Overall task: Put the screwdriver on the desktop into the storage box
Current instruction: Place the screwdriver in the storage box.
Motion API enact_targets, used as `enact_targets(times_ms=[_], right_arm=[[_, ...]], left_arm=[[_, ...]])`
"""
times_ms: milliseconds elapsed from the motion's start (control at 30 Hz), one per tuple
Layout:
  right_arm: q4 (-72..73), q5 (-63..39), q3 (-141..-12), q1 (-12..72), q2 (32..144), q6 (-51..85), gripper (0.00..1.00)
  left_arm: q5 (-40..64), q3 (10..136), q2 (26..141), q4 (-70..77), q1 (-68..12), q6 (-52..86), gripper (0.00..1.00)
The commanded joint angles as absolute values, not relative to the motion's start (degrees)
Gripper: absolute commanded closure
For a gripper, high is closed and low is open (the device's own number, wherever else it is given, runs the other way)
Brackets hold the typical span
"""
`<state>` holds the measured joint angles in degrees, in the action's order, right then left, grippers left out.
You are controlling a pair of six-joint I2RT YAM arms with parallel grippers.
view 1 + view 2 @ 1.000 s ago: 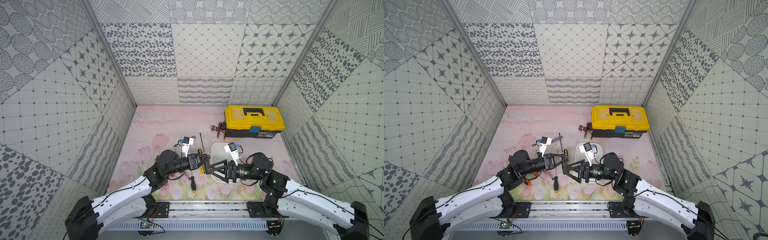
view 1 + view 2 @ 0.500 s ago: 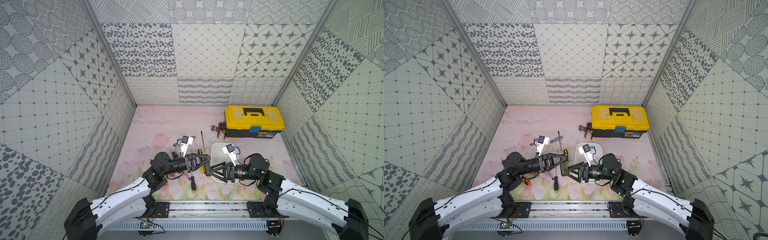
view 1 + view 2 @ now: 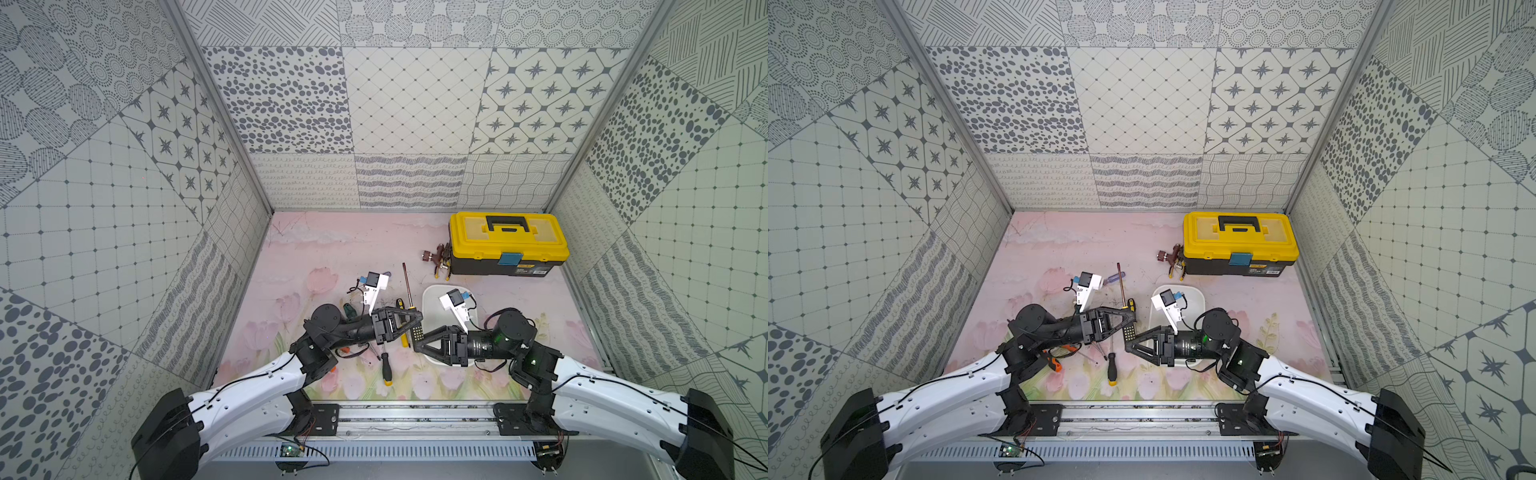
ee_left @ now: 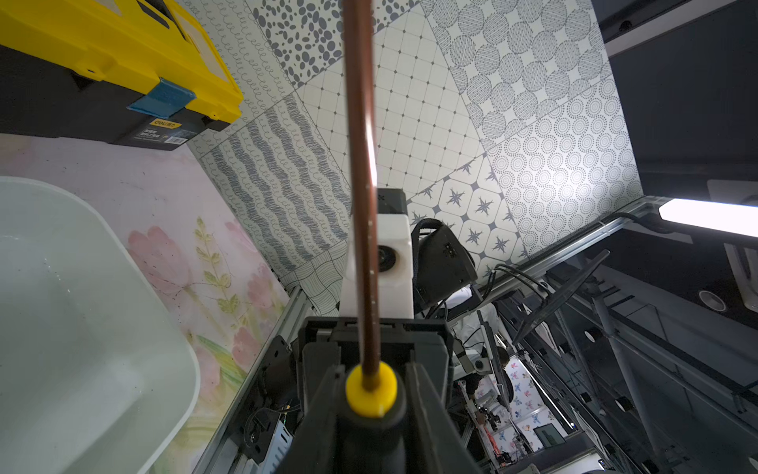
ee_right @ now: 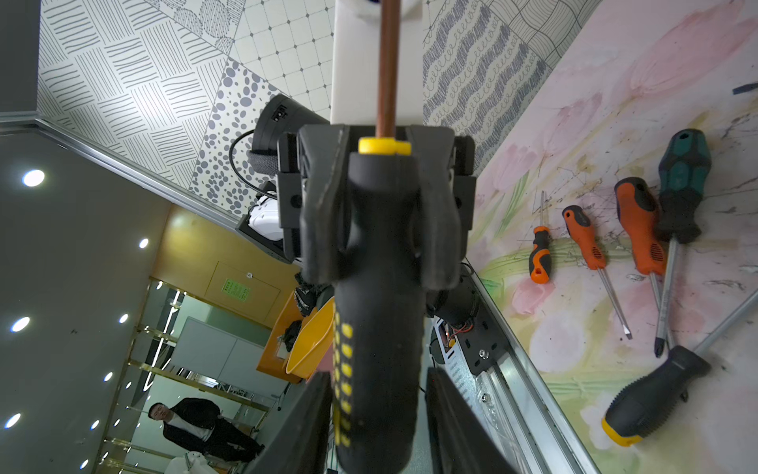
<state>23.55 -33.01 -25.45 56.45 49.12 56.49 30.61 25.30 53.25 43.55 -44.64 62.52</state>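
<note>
White storage box (image 3: 431, 305) sits near closed toolbox (image 3: 508, 241); left end effector (image 3: 417, 324) grips screwdriver (image 3: 407, 284).

Robotics lab booth — patterned panel walls (image 3: 409, 104), mounting rail (image 3: 415, 422), office (image 5: 184, 328) beyond

The right arm (image 3: 505, 336) hides much of the storage box (image 3: 432, 309).
</note>
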Motion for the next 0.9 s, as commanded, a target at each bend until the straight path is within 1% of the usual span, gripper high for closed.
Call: enact_targets(times_ms=[0,33,133,167,200,233,300,333,400,467,600,667,767,867], right_arm=[[25.3,-32.9,-27.0,57.0,49.4,55.7,0.69],[23.8,-32.4,-27.4,57.0,49.2,55.2,0.74],[18.2,-29.5,-28.3,57.0,47.7,53.3,0.84],[14.9,-27.7,-29.0,57.0,47.1,52.4,0.87],[10.3,-25.1,-30.1,57.1,46.4,51.1,0.92],[5.1,-22.1,-30.6,57.0,46.2,49.7,0.95],[-3.6,-16.4,-34.9,57.7,47.0,47.6,0.99],[-7.8,-13.0,-36.6,58.5,47.7,46.3,1.00],[-14.3,-5.2,-39.8,61.1,49.7,44.3,1.00],[-18.1,1.5,-42.7,64.1,52.6,43.0,1.00],[-21.3,9.4,-46.5,68.2,57.5,41.9,1.00],[-21.3,10.6,-47.2,69.3,58.6,41.5,1.00],[-20.8,11.0,-47.4,69.9,58.6,41.4,1.00],[-19.8,10.2,-46.9,70.0,57.7,41.2,1.00]], left_arm=[[29.5,25.1,53.4,48.9,-43.9,60.5,1.00],[28.8,25.1,53.2,47.9,-43.9,60.2,1.00],[24.6,25.8,52.3,40.4,-43.9,58.5,1.00],[23.0,26.4,51.8,36.4,-43.9,57.9,0.91],[20.6,27.2,51.4,31.9,-43.9,57.3,0.75],[19.3,28.1,51.4,28.0,-44.0,56.5,0.63],[17.7,30.2,52.1,22.1,-44.1,55.2,0.45],[17.2,31.1,52.9,19.7,-44.3,54.8,0.39],[16.4,33.0,54.5,16.3,-44.7,54.3,0.37],[16.1,33.9,56.2,15.2,-45.1,54.5,0.38],[16.5,34.6,58.3,16.1,-46.2,55.1,0.56],[15.5,35.2,58.3,14.5,-46.4,54.8,0.67],[13.4,35.2,57.3,12.7,-46.4,54.8,0.77],[11.5,35.0,56.6,11.6,-46.4,55.1,0.90]])
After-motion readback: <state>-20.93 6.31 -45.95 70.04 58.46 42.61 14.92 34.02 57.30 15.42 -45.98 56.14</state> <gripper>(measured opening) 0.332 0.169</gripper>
